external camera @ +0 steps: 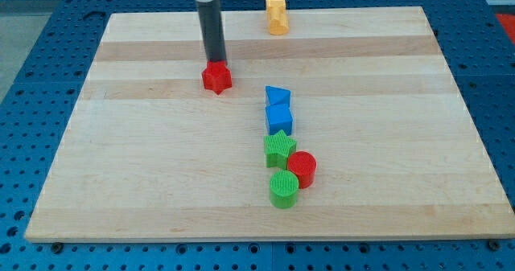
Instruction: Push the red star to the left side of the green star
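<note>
Camera view shows your tool, a straight dark rod with no jaws to open or close and nothing held, with its tip [215,62] resting at the top edge of the small red plastic star [216,77] on the pale wooden counter [121,166]. That red star lies toward the view's upper left, well apart from the green plastic star [279,148], which sits mid-column below the blue cube [279,119] and blue triangular block [277,96], touching the red cylinder [302,169] with the green cylinder [284,189] just under it. You are already behind the star for a push toward the view's bottom. Keep the tip centred on it so it does not spin off sideways, steer slightly rightward, and stop short beside the green star's left without nudging the column. The yellow block [276,15] at the top edge is out of the way.
</note>
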`<state>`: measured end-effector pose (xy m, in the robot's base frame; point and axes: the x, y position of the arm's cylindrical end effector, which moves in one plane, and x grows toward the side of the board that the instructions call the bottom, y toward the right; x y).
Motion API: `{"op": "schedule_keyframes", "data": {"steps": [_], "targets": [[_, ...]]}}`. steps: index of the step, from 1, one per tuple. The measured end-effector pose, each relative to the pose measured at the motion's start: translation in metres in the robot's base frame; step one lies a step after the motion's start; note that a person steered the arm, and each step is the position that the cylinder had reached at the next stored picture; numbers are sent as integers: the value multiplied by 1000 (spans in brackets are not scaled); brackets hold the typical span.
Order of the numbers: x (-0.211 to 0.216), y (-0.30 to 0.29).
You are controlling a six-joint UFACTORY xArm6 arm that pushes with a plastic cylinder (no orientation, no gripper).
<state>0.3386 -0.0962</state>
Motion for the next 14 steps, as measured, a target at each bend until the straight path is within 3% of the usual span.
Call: {"op": "schedule_keyframes", "data": {"steps": [4,7,8,14], "targets": [[31,12],[98,10],[94,10],[183,72]]}}
